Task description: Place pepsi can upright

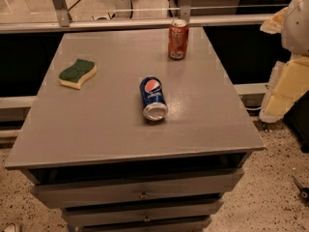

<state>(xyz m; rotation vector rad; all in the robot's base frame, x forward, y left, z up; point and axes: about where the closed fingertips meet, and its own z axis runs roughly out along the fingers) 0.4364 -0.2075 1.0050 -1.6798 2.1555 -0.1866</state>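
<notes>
The pepsi can (153, 98) is blue with the round red-white-blue logo. It lies on its side near the middle of the grey table top (96, 115), with its silver end facing the front edge. My gripper is in view. Its white and pale yellow padded form shows at the right edge, beside and off the table, well away from the can.
A red-orange soda can (178, 39) stands upright near the table's back edge. A green and yellow sponge (77, 73) lies at the left. The table has drawers (140, 193) below its front. A rail and glass wall run behind it.
</notes>
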